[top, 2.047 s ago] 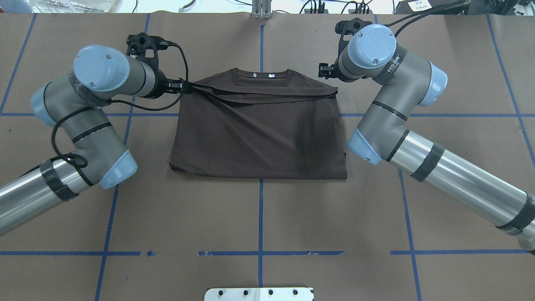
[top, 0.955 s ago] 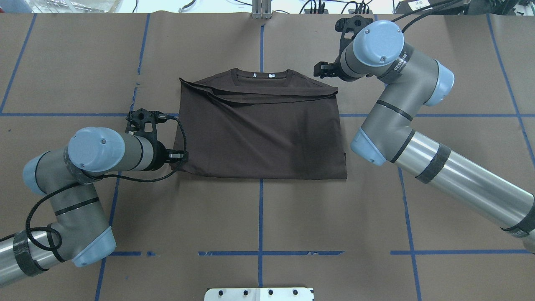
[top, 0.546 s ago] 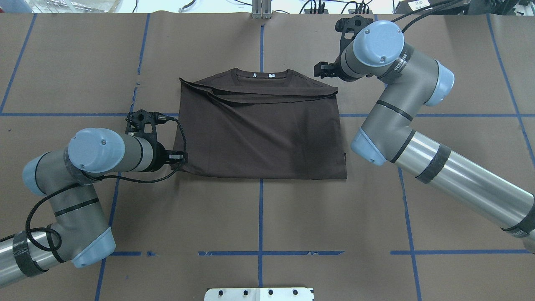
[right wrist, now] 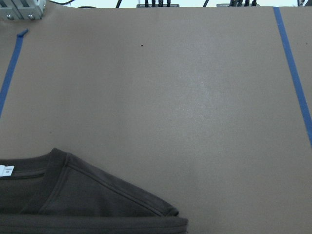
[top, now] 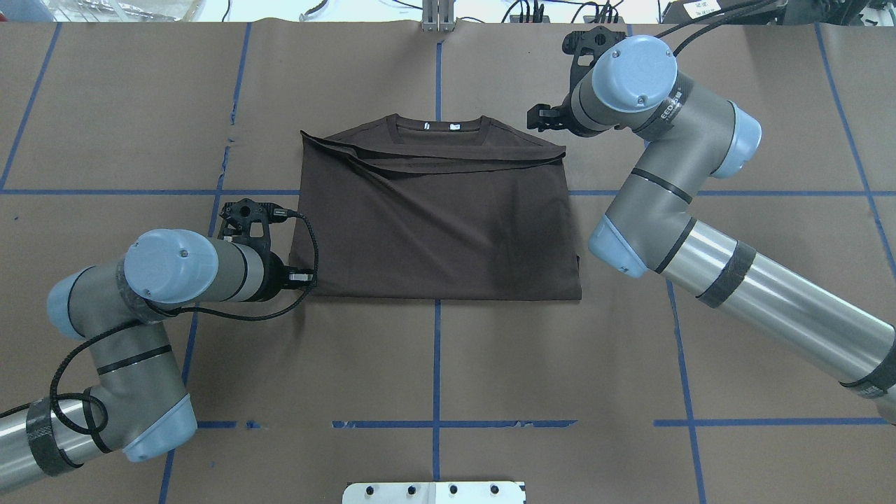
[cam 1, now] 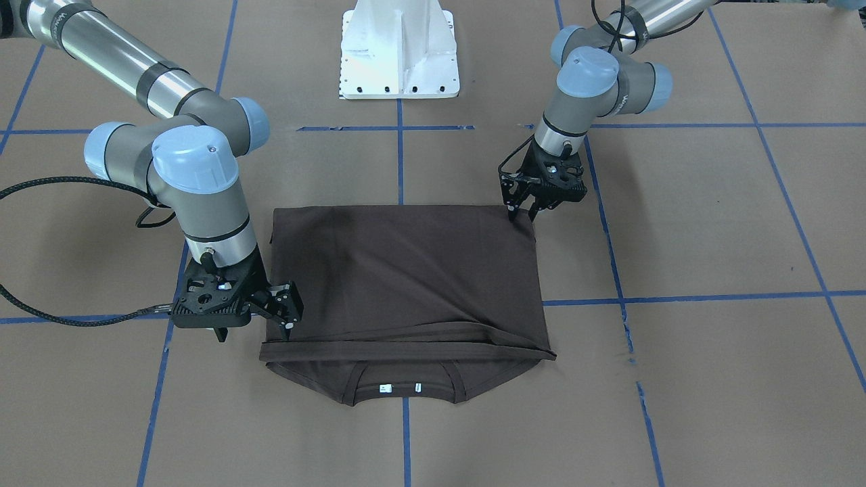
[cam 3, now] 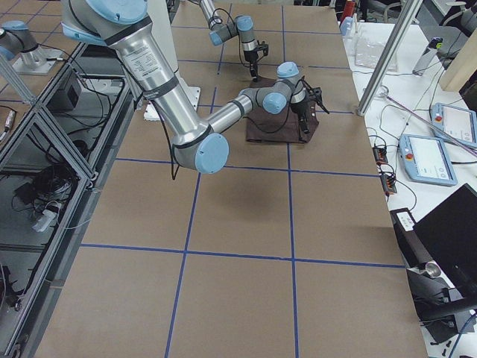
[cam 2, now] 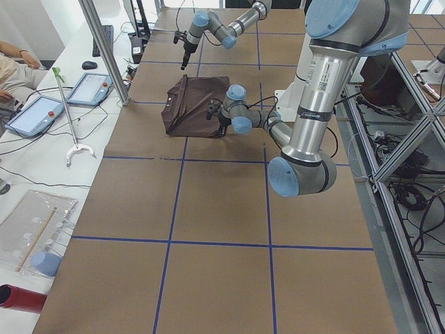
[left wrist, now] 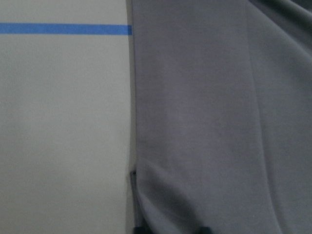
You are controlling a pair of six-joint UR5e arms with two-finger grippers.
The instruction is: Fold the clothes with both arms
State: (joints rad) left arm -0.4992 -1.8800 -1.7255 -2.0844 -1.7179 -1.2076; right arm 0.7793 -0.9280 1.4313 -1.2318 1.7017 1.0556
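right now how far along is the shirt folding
Done: the T-shirt lies flat as a rectangle, no sleeves sticking out, hem folded up just short of the collar. In hand: the left hand sits open at the fold's corner nearest the robot's base; the right hand hangs open beside the shoulder corner; neither looks clamped on cloth. Left: probably another fold to make it compact.

T-shirt [cam 1: 406, 270] 1 | arms [cam 1: 210, 216] [cam 1: 565, 108] 2 | pincers [cam 1: 292, 316] [cam 1: 521, 216] 2 | pedestal base [cam 1: 399, 54] 1
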